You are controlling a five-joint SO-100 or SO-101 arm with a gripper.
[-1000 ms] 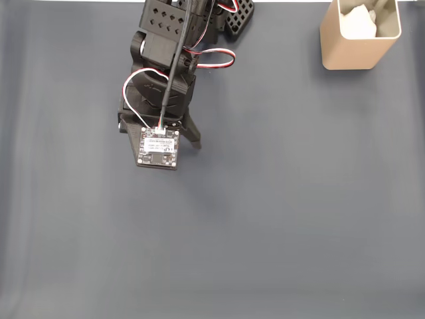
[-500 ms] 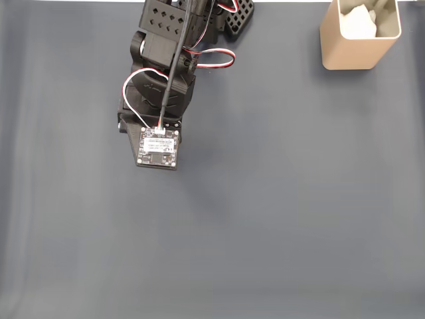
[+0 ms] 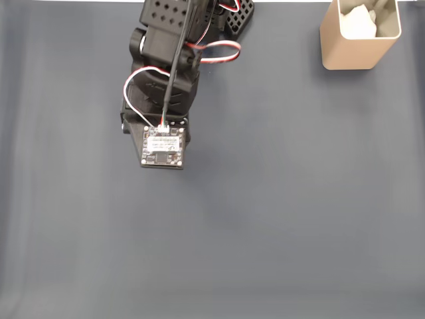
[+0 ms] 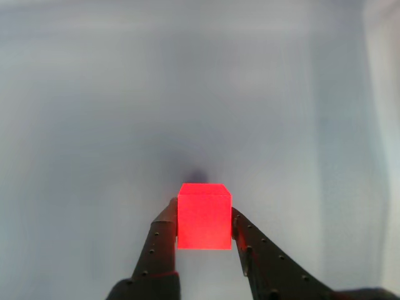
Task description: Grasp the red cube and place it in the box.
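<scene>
Dark grey table mat (image 3: 299, 219) takes up most of the fixed view. Black arm (image 3: 166, 73) reaches down from the top edge, left of centre, with the wrist camera board (image 3: 163, 147) facing up and red/white wires looped beside it. The box (image 3: 358, 36), beige with rounded corners, stands at the top right, well apart from the arm. It holds something pale and crumpled, can't tell what. In the wrist view the gripper (image 4: 205, 232) has its jaws pinching the red cube (image 4: 204, 216) on its two side faces, near the fingertips. The cube seems lifted a little, a dark shadow spot on the mat just beyond it.

Risks: grip sits near the tips, so the cube could slip or twist out during the long swing to the box. The box is tall with thin walls, so a low approach could knock it over. The pale stuff inside may leave the cube sitting high.
</scene>
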